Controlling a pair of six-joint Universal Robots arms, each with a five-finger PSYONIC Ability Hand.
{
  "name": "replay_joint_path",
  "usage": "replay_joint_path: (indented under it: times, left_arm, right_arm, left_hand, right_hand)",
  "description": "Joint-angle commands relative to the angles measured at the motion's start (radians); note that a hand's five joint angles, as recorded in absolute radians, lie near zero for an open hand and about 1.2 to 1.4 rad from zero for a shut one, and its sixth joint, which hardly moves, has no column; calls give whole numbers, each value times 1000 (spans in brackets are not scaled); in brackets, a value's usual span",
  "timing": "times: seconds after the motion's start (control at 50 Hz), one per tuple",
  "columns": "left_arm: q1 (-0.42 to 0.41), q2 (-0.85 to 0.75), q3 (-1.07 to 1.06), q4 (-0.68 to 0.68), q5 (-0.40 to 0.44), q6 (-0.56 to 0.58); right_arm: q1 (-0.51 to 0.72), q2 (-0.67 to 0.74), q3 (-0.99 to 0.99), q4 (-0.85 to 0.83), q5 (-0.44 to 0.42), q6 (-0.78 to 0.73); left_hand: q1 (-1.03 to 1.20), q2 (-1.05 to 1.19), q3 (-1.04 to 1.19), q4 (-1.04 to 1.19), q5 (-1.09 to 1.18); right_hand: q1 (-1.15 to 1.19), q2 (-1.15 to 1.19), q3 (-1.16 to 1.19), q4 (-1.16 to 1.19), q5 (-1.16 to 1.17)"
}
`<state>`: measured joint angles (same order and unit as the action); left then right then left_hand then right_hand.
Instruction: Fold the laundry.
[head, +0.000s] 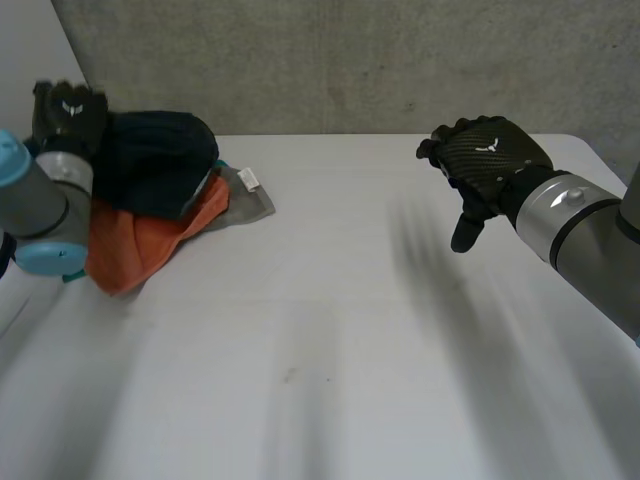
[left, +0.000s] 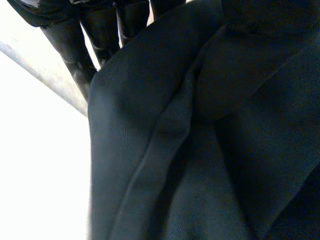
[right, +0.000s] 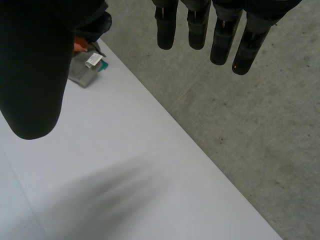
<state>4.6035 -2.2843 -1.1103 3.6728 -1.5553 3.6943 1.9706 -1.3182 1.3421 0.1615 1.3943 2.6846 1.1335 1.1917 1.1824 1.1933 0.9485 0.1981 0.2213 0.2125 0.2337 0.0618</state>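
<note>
Lying at the far left of the smooth white table (head: 350, 350), one laundry pile (head: 160, 195) holds four cloths: a ribbed dark blue one (head: 155, 150) on top, a soft orange one (head: 135, 245) beneath, a flat grey one (head: 250, 208) with one white label (head: 249, 180), and a teal one showing at the edge. The left hand (head: 70, 110) is moving fast, well above the table. The right hand (head: 485, 160) hovers well apart, empty.

Left wrist view: the dark blue cloth (left: 200, 150), finely woven and creased, lies against the left hand (left: 67, 37); I cannot tell whether it is held.

Right wrist view: the right hand (right: 30, 75) has straight fingers (right: 222, 37) spread from the thumb, holding nothing, with the grey cloth (right: 81, 71) beyond it.
</note>
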Motion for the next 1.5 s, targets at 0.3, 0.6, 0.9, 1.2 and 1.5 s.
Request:
replay_joint_path:
  times: [0.3, 0.6, 0.9, 1.2, 1.5]
  left_arm:
    - [-482, 554, -433, -253, 211, -514]
    - [-497, 482, -483, -381, 210, -422]
    - [-483, 687, -654, -591, -43, -507]
    - [-473, 663, -753, -715, -25, -747]
    - [-540, 499, -643, -712, 9, -824]
  right_arm:
    - [-81, -12, -28, -2, 0, 6]
    - [-76, -12, -23, 18, 2, 3]
    - [-84, -4, 94, 217, -98, 1]
    - [-179, -3, 385, 145, -299, 17]
    - [-171, 45, 508, -79, -296, 93]
  left_hand:
    - [161, 103, 113, 102, 172]
    - [-938, -996, -987, -997, -927]
    - [-824, -882, -873, -884, -813]
    - [-747, -805, -796, -807, -736]
    - [-720, -779, -769, -780, -710]
  right_hand:
    - [-24, -47, -38, -59, -62]
    - [-24, -47, -38, -59, -62]
    - [-24, -47, -38, -59, -62]
    - [43, 19, 28, 7, 4]
    - [48, 25, 34, 13, 10]
